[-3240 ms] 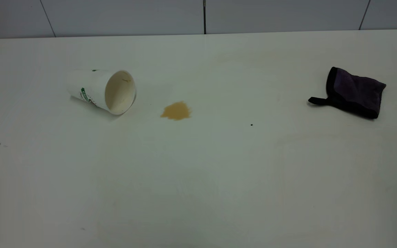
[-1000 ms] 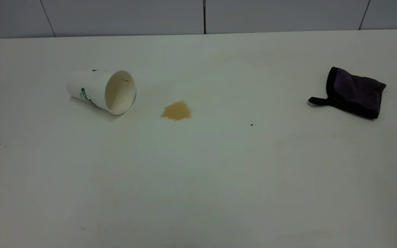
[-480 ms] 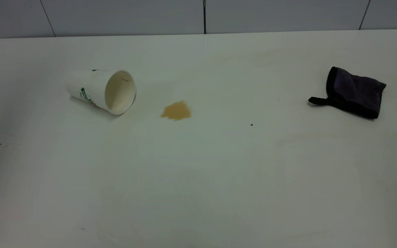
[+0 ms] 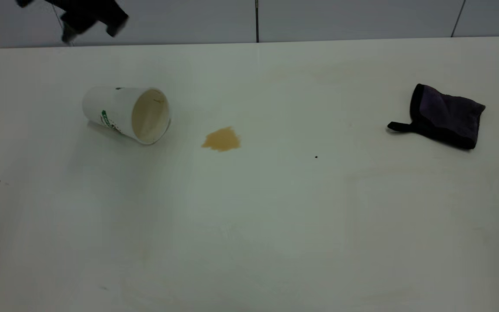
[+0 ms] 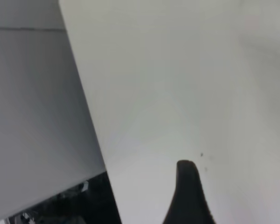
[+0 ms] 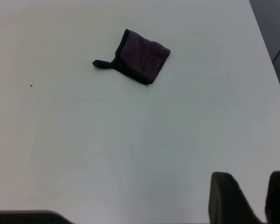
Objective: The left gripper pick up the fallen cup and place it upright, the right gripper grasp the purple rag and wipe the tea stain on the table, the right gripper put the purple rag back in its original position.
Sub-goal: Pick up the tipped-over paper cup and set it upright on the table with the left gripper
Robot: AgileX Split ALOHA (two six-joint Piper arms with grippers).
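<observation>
The left gripper has come into the exterior view at the upper left, above the far counter edge, beyond the cup; a second earlier no arm showed there.

A tiny black speck lies alone on the white surface; a grey panelled wall runs behind.

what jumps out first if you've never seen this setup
A white cup lies on its side at the table's left, mouth toward a tan tea stain just beside it. Far right sits a folded purple rag. The left claw hangs above the far left edge, well short of the cup.
</observation>
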